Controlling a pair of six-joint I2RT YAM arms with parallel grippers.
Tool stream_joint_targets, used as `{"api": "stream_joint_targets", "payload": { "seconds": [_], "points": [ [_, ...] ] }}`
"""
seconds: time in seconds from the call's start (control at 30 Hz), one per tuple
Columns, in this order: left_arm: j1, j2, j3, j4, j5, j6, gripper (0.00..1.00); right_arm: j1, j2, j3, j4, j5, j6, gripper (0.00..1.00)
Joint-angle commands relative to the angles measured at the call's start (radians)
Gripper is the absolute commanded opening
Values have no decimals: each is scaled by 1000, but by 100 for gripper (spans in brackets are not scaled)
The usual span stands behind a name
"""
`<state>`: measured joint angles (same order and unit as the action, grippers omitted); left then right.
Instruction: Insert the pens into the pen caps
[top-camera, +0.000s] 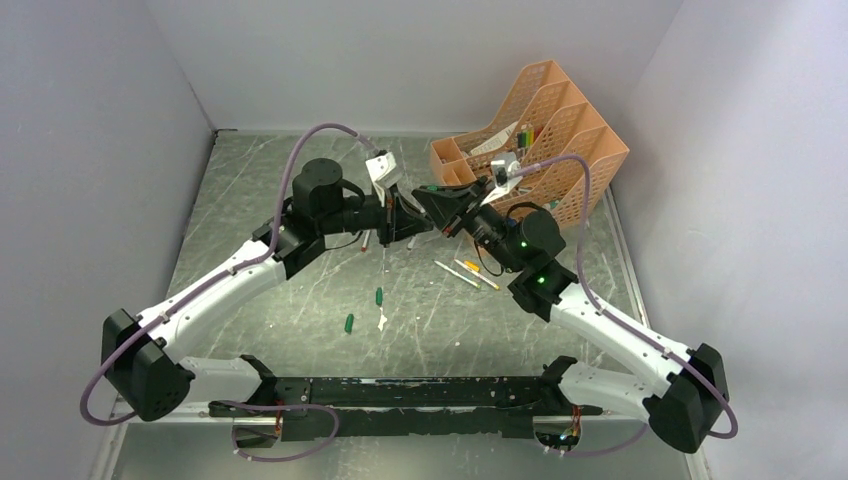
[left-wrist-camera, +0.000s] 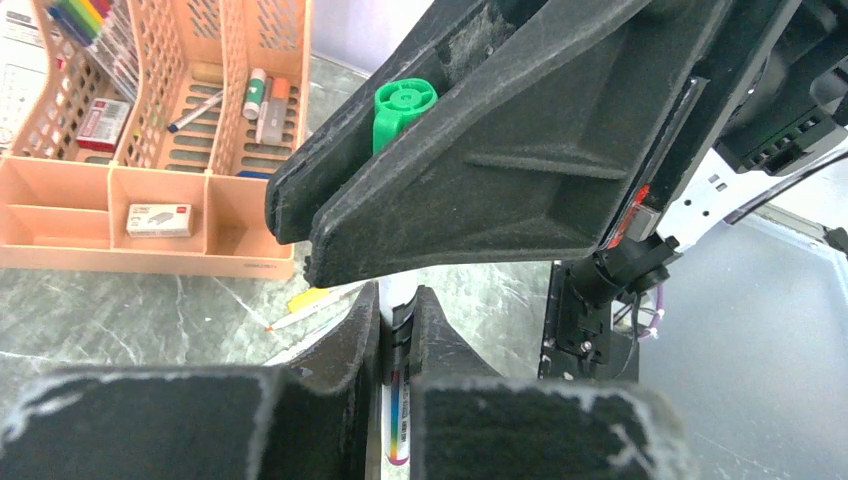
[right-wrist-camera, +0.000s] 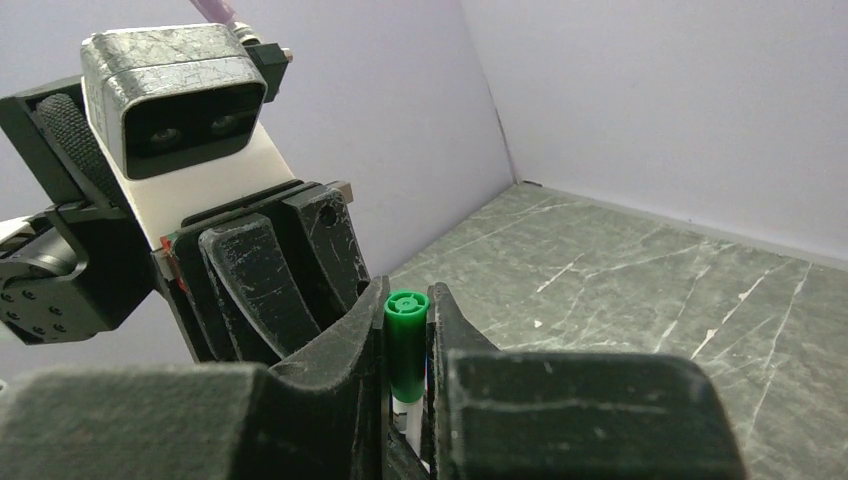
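Observation:
My left gripper (left-wrist-camera: 398, 300) is shut on a white pen (left-wrist-camera: 399, 420) with a rainbow label, held up off the table. My right gripper (right-wrist-camera: 407, 300) is shut on a green pen cap (right-wrist-camera: 406, 345), and the white pen barrel (right-wrist-camera: 412, 415) runs out of the cap's lower end. The cap also shows between the right fingers in the left wrist view (left-wrist-camera: 404, 108). In the top view the left gripper (top-camera: 408, 222) and right gripper (top-camera: 440, 205) meet tip to tip above the table's far middle. Two loose green caps (top-camera: 379, 295) (top-camera: 348, 322) and loose pens (top-camera: 457, 274) (top-camera: 478, 273) lie on the table.
An orange mesh desk organiser (top-camera: 540, 130) stands at the back right, holding markers and small boxes; it also shows in the left wrist view (left-wrist-camera: 150, 215). A white scrap (top-camera: 382, 320) lies by the loose caps. Another pen (top-camera: 365, 240) lies under the left gripper. Grey walls enclose the table.

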<state>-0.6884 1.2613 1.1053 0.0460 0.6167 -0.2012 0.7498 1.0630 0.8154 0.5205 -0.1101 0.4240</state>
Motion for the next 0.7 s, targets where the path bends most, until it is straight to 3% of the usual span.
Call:
{"api": "stream_joint_targets", "payload": {
  "seconds": [0.0,0.67],
  "points": [
    [8,-11,149,175,-16,-24,7,4,-9,-107,-144,-12,24,0],
    [8,65,278,166,30,33,7,60,21,-272,-132,7,98,0]
  ]
}}
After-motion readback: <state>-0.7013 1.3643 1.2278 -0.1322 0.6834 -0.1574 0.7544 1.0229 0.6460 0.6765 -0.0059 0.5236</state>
